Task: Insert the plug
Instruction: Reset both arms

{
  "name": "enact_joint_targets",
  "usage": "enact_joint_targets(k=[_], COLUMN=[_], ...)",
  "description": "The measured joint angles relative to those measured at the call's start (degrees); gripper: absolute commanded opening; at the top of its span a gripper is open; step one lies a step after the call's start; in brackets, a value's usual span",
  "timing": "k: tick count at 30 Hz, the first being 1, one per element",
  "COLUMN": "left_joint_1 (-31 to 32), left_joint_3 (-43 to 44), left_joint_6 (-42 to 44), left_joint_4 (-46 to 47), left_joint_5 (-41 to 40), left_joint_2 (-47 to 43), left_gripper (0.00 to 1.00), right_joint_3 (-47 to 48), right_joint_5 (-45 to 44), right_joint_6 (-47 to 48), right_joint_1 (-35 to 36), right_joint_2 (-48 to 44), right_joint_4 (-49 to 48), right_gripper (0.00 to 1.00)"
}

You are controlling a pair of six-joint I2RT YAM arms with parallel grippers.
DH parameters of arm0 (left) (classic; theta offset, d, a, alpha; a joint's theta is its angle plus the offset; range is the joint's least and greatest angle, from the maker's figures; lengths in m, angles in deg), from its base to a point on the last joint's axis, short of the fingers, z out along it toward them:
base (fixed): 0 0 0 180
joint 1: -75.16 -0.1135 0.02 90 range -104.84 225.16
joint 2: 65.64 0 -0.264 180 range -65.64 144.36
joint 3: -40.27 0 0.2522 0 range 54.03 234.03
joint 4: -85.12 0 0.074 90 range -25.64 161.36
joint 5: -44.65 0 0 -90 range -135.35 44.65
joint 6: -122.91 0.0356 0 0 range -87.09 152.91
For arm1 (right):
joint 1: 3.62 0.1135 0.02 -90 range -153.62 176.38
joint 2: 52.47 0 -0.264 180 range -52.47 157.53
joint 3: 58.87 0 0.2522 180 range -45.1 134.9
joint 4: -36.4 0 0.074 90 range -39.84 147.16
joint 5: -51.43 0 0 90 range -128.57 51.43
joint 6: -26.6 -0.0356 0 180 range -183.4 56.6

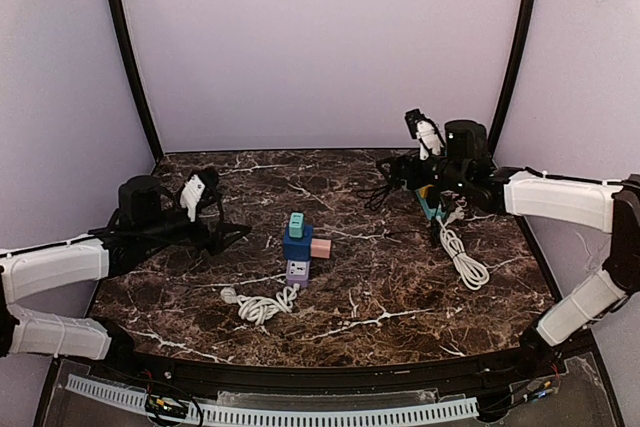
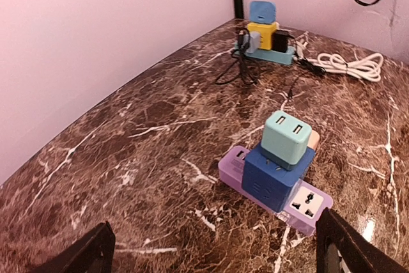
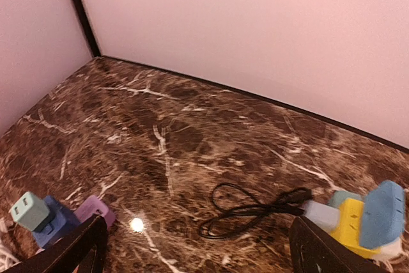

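Plug: teal, boxy plastic charger with two USB ports (image 2: 284, 139). It sits upright on top of the dark-blue cube adapter (image 2: 278, 174), which is itself plugged into the lilac plastic power strip (image 2: 308, 208). The strip is the landmark for this entry. A small peach plug (image 2: 313, 139) is on the cube's far side.

Seating looks flush, and I judge the plug inserted or nearly so. The prongs are hidden.

Handling (judgement): light, rigid, smooth shell, likely slippery. Best taken across its two flat side faces, low on the body and clear of the port face. The strip is light too and could slide or tip under a push, so it should be braced.

Left gripper (image 2: 213, 222): near and left of the strip, jaws spread wide, nothing between them, touching nothing.

Right gripper (image 3: 198, 222): well right of the strip, jaws likewise wide and empty.

A thin white cord (image 1: 262, 305) runs coiled from the strip's near end. Well to the right of the strip lies a pale-blue strip carrying a yellow adapter (image 2: 263, 35), with a black cable (image 3: 249, 209) and a coiled white cable (image 1: 465, 262) beside it. Everything rests on the brown marble tabletop (image 1: 400, 287).
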Motion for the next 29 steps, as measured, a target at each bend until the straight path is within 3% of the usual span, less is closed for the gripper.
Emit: enact_joint_targets(k=[6,13,21,29], left_joint_1=[-5.5,-20.0,-28.0,-30.8], left_joint_3=[-6.7,-14.6,-18.5,-18.9], left_joint_6=[-10.1,-20.6,-24.9,-25.8], left_joint_4=[-3.5,-6.8,-8.5,-8.6], left_joint_5=[-10.9,-23.7,-21.7,-19.5], left_joint_2=[-14.0,-29.9,-40.5,-42.7], left_gripper=[0.99,0.96,0.96,0.96], right_joint_3=[-7.5,-18.9,-25.5,-31.5], right_joint_5=[-8.5,-12.1,-16.5,-19.8], right_joint_6=[-6.8,-8.7,-8.3,-10.6], right_joint_1=[-10.7,-17.2,-17.4,-17.4], right_joint_2=[-12.8,-26.9,-30.7,-33.6], right_joint_4=[7.8,13.6,13.9,10.1], right_gripper=[0.99,0.99,0.99,0.99])
